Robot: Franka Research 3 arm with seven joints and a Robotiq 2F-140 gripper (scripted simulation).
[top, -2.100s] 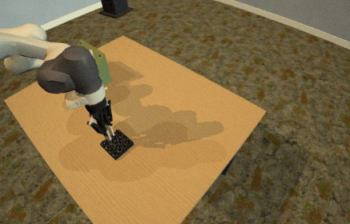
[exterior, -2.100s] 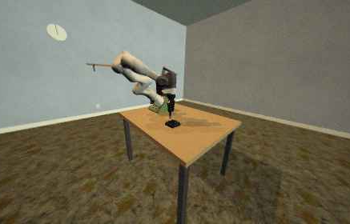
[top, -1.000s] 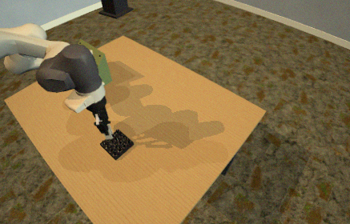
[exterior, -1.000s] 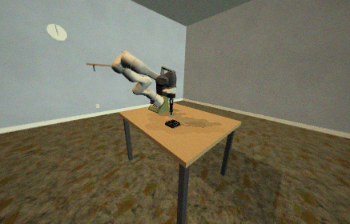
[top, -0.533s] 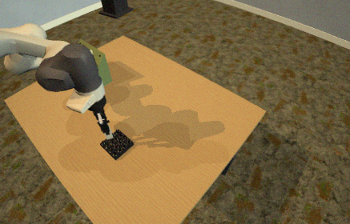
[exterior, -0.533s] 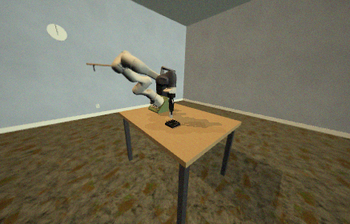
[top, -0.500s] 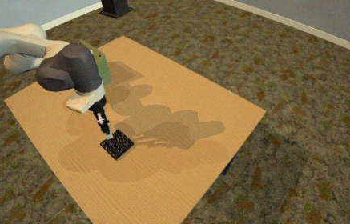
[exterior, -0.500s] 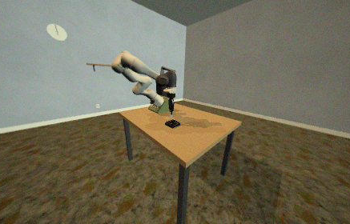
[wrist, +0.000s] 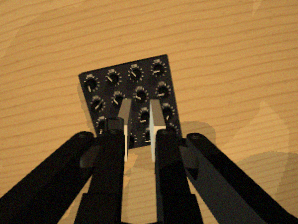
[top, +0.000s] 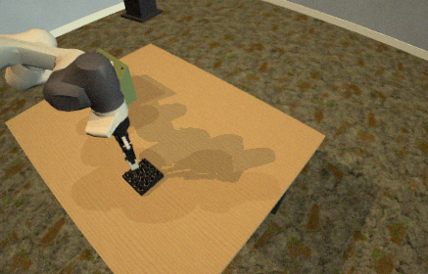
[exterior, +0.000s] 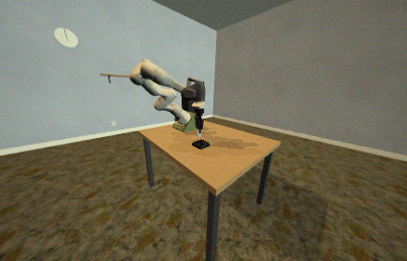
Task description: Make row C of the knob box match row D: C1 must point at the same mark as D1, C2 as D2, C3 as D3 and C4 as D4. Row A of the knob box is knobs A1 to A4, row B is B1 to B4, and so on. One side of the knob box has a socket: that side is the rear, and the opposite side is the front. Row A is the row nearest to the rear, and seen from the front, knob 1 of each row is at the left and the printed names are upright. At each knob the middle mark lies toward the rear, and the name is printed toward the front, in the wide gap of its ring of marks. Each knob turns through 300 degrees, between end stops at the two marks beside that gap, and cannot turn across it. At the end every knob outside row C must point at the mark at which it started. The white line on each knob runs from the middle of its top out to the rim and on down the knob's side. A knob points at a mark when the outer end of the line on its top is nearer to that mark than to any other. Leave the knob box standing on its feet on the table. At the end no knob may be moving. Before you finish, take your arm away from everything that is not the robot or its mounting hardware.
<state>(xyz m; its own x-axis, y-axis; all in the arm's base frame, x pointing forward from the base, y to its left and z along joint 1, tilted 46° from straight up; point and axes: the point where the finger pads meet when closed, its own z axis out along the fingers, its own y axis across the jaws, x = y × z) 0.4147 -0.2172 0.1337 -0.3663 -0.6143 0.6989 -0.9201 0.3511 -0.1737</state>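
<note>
Knob box (top: 143,183) (exterior: 200,144) (wrist: 107,91) sits well inside the table's (top: 245,210) (exterior: 237,160) (wrist: 225,45) edges — gripper (top: 134,166) (exterior: 199,135) (wrist: 140,112) above, fingers slightly spread.

Pincer (top: 134,166) (exterior: 199,135) (wrist: 140,112): pointing down, fingers (top: 133,165) (exterior: 199,134) slightly apart, nothing gripped. Dark wrist housing (top: 93,80) (exterior: 194,96): above pincer.

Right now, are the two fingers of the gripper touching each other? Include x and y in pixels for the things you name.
Apart. The wrist view shows a gap between the fingers (top: 134,166) (exterior: 199,134), with the knob box (top: 143,178) (exterior: 200,144) (wrist: 105,91) visible through it.
</note>
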